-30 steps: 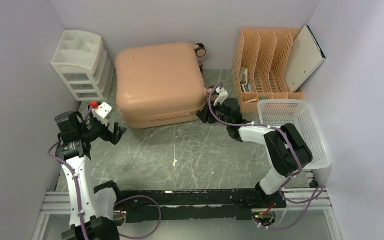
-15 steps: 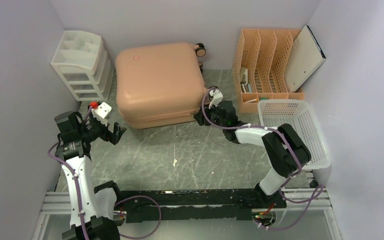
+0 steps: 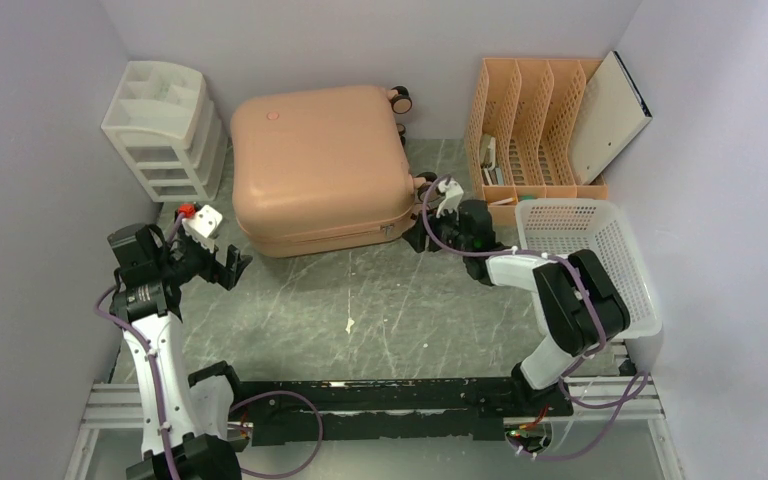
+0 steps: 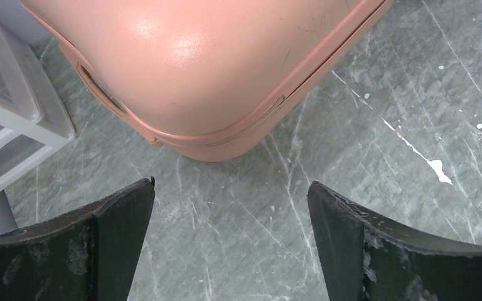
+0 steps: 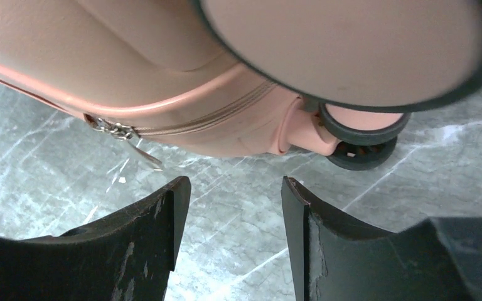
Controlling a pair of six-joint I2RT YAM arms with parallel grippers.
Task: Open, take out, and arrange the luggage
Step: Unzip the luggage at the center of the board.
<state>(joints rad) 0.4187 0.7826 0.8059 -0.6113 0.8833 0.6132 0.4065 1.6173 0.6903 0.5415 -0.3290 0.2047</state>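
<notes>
Pink luggage [image 3: 318, 165], right tool [image 5: 235, 188] low beside it

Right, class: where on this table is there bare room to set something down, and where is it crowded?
Free: the wide middle of the table, between the suitcase behind, the left gripper, the right gripper and the basket. Crowded: the back row of drawers, suitcase and file rack; the right gripper fills the gap beside the suitcase.
</notes>
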